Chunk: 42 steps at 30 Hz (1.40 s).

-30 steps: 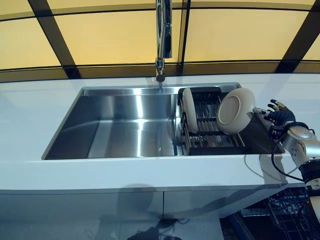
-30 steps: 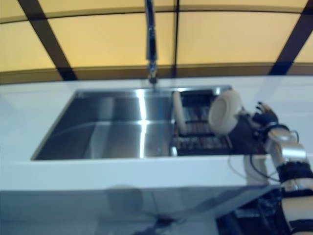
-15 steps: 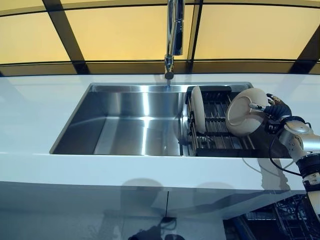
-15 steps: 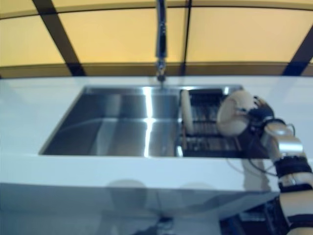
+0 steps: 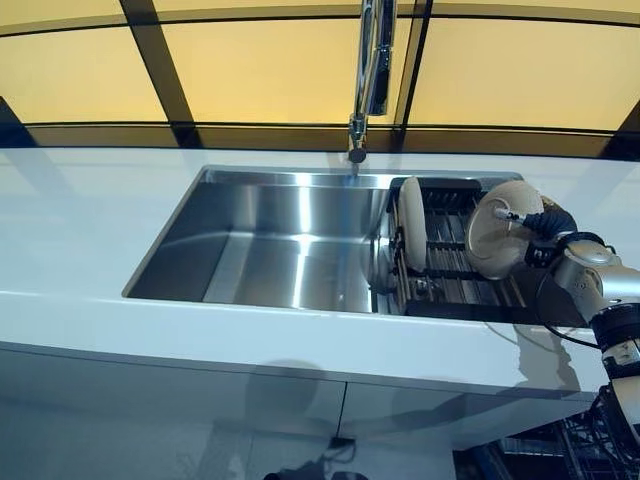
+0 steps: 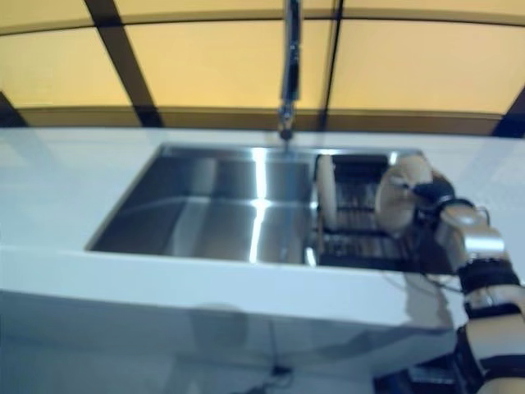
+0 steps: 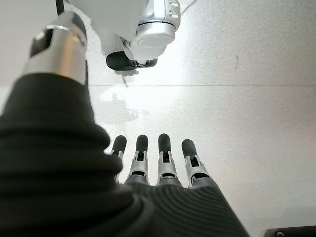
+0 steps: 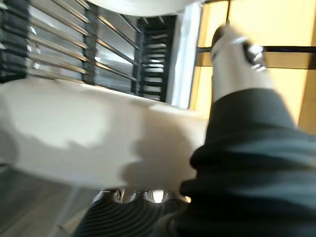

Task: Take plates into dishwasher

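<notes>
Round cream ceramic plate (image 5: 503,229): tilted on edge at the right end of the black wire dish rack (image 5: 452,262), centre right of the frame, straddled at its right rim by the still open right robot hand (image 5: 548,224), thumb on the face toward the camera, fingers behind. In the right wrist view the plate's pale face (image 8: 89,131) spreads across the frame, with the rack's bars beyond it.

Change from the earlier frames: the whole scene has slid rightward in frame, so the camera has moved. Against the rack, the plate stands in about the same place as a second ago, and the right robot hand has closed in on its rim.

Second round cream ceramic plate (image 5: 411,236): standing on edge in the rack's left slots, well apart from the first plate, place unchanged within the rack.

Rack: sits in the right part of the stainless steel sink basin (image 5: 270,255). The basin's left part holds nothing visible.

Chrome tap (image 5: 368,80): upper centre, spout above the basin's rear edge.

White worktop (image 5: 80,240): surrounds the basin on all sides.

Left robot hand (image 7: 158,170): shown only in the left wrist view, fingers straight and side by side, holding nothing, above a pale speckled floor (image 7: 247,98).
</notes>
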### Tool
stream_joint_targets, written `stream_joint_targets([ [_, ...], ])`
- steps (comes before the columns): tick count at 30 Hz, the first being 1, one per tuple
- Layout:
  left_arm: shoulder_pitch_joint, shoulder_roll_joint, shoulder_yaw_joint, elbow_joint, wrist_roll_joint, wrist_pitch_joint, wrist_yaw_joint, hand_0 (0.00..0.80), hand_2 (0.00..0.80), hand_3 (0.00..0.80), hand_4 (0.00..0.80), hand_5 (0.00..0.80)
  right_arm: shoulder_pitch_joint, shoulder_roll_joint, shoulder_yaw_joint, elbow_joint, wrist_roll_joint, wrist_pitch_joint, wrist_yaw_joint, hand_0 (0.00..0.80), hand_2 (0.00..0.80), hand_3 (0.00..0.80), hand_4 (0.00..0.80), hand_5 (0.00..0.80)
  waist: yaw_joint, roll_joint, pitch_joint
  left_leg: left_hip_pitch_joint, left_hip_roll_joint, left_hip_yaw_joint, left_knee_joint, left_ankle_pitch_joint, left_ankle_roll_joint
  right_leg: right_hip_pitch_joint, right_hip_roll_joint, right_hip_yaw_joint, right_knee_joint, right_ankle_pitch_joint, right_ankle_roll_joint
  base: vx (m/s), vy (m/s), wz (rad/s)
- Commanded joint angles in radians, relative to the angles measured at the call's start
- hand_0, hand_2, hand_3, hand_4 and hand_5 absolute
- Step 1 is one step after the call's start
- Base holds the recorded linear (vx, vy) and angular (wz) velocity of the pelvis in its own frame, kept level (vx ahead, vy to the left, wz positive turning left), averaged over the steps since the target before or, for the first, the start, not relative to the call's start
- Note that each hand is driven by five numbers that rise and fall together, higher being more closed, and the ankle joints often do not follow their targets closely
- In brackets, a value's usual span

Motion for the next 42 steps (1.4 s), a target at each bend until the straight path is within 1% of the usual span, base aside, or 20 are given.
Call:
stream_joint_targets([
  [1, -0.039, 0.023, -0.066, 0.062, -0.005, -0.007, 0.001, 0.000, 0.000, 0.000, 0.000, 0.000, -0.144, -0.028, 0.054, 0.017, -0.009, -0.030, 0.015, 0.800, 0.800, 0.800, 0.800, 0.800, 0.022, -0.028, -0.002, -0.012, -0.026, -0.019, -0.005, 0.013, 0.018, -0.005, -0.038, -0.021, 0.015, 0.007, -0.025, -0.033, 0.011, 0.08],
  [5, -0.039, 0.023, -0.062, 0.063, 0.001, -0.009, -0.001, 0.000, 0.000, 0.000, 0.000, 0.000, -0.153, -0.028, 0.067, 0.025, -0.039, -0.035, 0.006, 0.800, 0.800, 0.800, 0.800, 0.800, 0.023, -0.029, 0.000, -0.011, -0.027, -0.018, -0.005, 0.013, 0.018, -0.004, -0.038, -0.022, 0.015, 0.008, -0.025, -0.005, 0.002, 0.02],
  [8, -0.039, 0.024, -0.066, 0.057, 0.006, -0.010, -0.003, 0.000, 0.000, 0.000, 0.000, 0.000, -0.161, -0.041, 0.071, 0.037, -0.076, -0.047, -0.023, 0.800, 0.800, 0.800, 0.800, 0.800, 0.022, -0.031, -0.004, -0.006, -0.027, -0.016, -0.005, 0.012, 0.019, -0.002, -0.039, -0.021, 0.016, 0.009, -0.023, 0.000, 0.000, 0.00],
  [12, -0.039, 0.023, -0.072, 0.052, -0.001, -0.004, -0.006, 0.000, 0.000, 0.000, 0.000, 0.000, -0.168, -0.048, 0.078, 0.030, -0.094, -0.045, -0.032, 0.800, 0.800, 0.800, 0.800, 0.800, 0.019, -0.034, -0.009, -0.001, -0.028, -0.014, -0.005, 0.010, 0.020, 0.000, -0.039, -0.018, 0.014, 0.010, -0.021, 0.000, 0.000, 0.00],
  [18, -0.033, 0.023, -0.074, 0.048, 0.002, 0.000, -0.005, 0.000, 0.000, 0.000, 0.000, 0.000, -0.157, -0.058, 0.072, 0.004, -0.101, -0.077, -0.084, 0.800, 0.800, 0.800, 0.800, 0.800, 0.012, -0.040, -0.020, 0.012, -0.024, -0.007, -0.005, 0.005, 0.020, 0.008, -0.036, -0.011, 0.012, 0.010, -0.019, 0.000, 0.000, 0.00],
  [25, -0.022, 0.022, -0.070, 0.051, 0.008, -0.001, -0.002, 0.000, 0.000, 0.000, 0.000, 0.000, -0.156, -0.072, 0.068, -0.041, -0.094, -0.088, -0.125, 0.800, 0.800, 0.800, 0.800, 0.800, 0.001, -0.054, -0.043, 0.030, -0.016, 0.012, -0.005, -0.001, 0.017, 0.020, -0.032, -0.003, 0.006, 0.010, -0.015, 0.006, 0.030, -0.01],
  [34, -0.017, 0.021, -0.064, 0.053, -0.007, 0.013, 0.005, 0.000, 0.000, 0.000, 0.000, 0.000, -0.180, -0.182, 0.083, -0.059, -0.097, -0.062, -0.135, 0.800, 0.800, 0.800, 0.800, 0.800, -0.030, -0.094, -0.099, 0.066, -0.006, 0.050, -0.005, -0.018, 0.021, 0.034, -0.023, 0.022, 0.003, 0.008, -0.008, 0.020, 0.077, -0.04],
  [39, -0.024, 0.024, -0.053, 0.068, -0.010, 0.028, 0.012, 0.000, 0.000, 0.000, 0.000, 0.000, -0.197, -0.262, 0.094, -0.051, -0.105, -0.045, -0.095, 0.800, 0.800, 0.800, 0.800, 0.800, -0.057, -0.122, -0.123, 0.087, -0.003, 0.080, -0.005, -0.032, 0.027, 0.033, -0.022, 0.050, 0.003, 0.015, -0.001, 0.004, 0.092, -0.15],
  [42, -0.027, 0.024, -0.045, 0.077, -0.006, 0.037, 0.023, 0.000, 0.000, 0.000, 0.000, 0.000, -0.194, -0.305, 0.090, -0.049, -0.100, -0.046, -0.077, 0.800, 0.800, 0.800, 0.800, 0.800, -0.073, -0.136, -0.133, 0.099, -0.002, 0.099, -0.005, -0.039, 0.031, 0.031, -0.022, 0.069, 0.003, 0.021, 0.004, -0.014, 0.084, -0.24],
])
